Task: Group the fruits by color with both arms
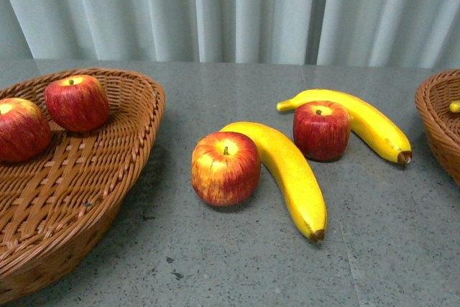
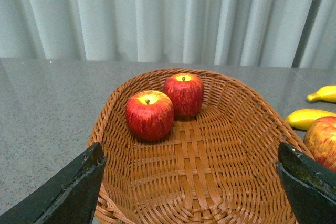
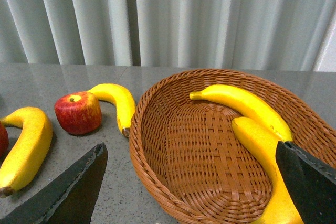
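Two red apples and two yellow bananas lie on the grey table between the baskets. The left wicker basket holds two apples, which also show in the left wrist view. The right basket holds two bananas. My left gripper is open and empty above the near end of the left basket. My right gripper is open and empty above the right basket's near rim.
A pale pleated curtain hangs behind the table. The right basket's edge shows at the far right of the front view with a banana tip inside. Neither arm shows in the front view.
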Tool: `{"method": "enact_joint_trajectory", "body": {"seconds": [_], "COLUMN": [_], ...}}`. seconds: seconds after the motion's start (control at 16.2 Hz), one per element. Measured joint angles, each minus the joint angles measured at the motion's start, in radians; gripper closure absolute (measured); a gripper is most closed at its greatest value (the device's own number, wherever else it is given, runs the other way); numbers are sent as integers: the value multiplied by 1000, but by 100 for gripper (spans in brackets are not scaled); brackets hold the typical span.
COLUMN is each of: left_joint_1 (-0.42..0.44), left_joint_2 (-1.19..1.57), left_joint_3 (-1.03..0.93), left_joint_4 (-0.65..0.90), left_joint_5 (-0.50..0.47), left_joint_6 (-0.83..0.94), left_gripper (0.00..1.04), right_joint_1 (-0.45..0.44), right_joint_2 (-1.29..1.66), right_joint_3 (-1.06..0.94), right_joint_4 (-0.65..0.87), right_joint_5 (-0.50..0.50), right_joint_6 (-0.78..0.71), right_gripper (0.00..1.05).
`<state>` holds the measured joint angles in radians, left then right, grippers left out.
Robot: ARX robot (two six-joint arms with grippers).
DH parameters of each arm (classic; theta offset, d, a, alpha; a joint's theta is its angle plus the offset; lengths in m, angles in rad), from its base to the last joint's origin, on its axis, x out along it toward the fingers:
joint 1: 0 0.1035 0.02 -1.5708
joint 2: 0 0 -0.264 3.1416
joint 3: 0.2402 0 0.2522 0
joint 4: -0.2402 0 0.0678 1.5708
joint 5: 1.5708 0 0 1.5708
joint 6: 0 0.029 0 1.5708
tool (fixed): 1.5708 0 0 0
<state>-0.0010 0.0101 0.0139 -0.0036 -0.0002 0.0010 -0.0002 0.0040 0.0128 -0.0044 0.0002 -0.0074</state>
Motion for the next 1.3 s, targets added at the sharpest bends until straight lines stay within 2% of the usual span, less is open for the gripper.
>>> {"method": "enact_joint_trajectory", "body": {"seconds": [1.3], "left_joint_1": [-3], "left_joint_2": [2], "left_joint_3": [1], "left_joint_4": [-10], "left_joint_5": [-13], "left_joint_6": [-2], "left_gripper": [7], "right_joint_1": [0], "right_joint_2": [0], "right_joint_3": [0], "right_joint_4": [0], "right_joint_5": [0], "right_joint_6": [0], "right_gripper": [7]}}
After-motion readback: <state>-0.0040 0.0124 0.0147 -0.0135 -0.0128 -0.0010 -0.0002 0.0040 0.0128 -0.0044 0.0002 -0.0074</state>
